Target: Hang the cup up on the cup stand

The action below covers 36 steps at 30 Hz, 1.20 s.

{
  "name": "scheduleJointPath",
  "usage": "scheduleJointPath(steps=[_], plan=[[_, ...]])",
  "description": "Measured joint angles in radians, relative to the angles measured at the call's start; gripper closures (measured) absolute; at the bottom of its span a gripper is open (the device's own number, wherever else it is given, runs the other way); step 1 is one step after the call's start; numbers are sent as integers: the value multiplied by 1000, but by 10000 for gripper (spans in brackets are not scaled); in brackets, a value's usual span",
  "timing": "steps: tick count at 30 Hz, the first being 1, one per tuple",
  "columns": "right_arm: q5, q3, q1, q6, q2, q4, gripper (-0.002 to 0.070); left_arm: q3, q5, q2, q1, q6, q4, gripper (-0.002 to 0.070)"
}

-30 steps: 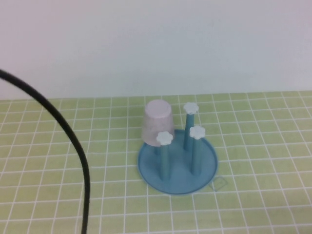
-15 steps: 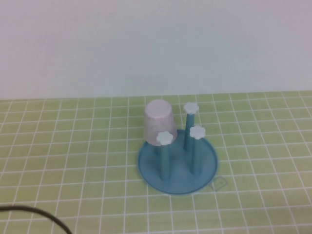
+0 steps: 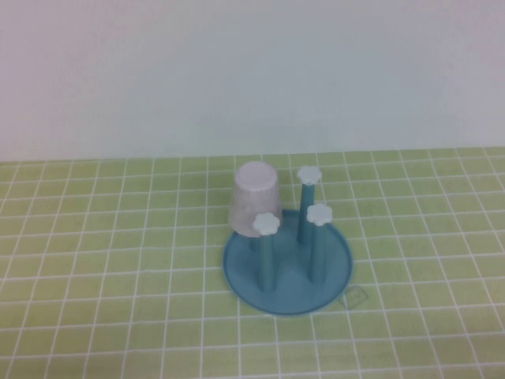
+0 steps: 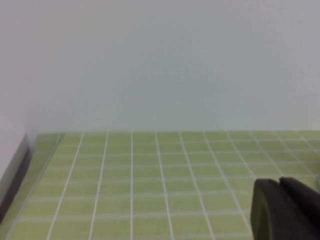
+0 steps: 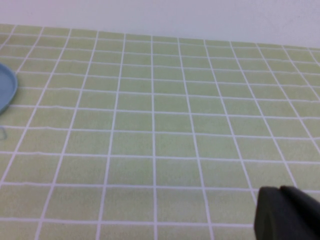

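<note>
Cup stand [image 3: 287, 260], high view: a round blue dish-like base resting on the green gridded table mat [image 3: 102, 260], carrying upright blue posts with white flower-shaped caps; three capped posts are visible. The dish holds nothing but its posts. The cup [image 3: 254, 199], pale pink-white and tapered, sits inverted, mouth down, at the far-left part of the stand, apparently over a fourth post that cannot be seen; its lower edge stands above the dish rim. One capped post rises just in front of the cup, the other two just to its right.

Neither arm appears in the high view. Left gripper [image 4: 287, 210]: seen only in the left wrist view, dark fingers pressed together and holding nothing, above bare mat near a pale wall, away from the stand. Right gripper [image 5: 287, 212]: fingers likewise pressed together and empty, over the mat; the rim of the stand's base [image 5: 6, 90] lies well apart from it at the frame edge.
</note>
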Motion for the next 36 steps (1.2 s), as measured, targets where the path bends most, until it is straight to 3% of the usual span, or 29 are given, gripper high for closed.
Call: scheduleJointPath(steps=[9,23,36], plan=[[0,-1,0,0,0,2,678,46,171,-8,7,5,-27,675],[2,-1,0,0,0,2,678,46,171,-8,7,139,-45,675],[2,-1,0,0,0,2,678,46,171,-6,9,107,-61,675]])
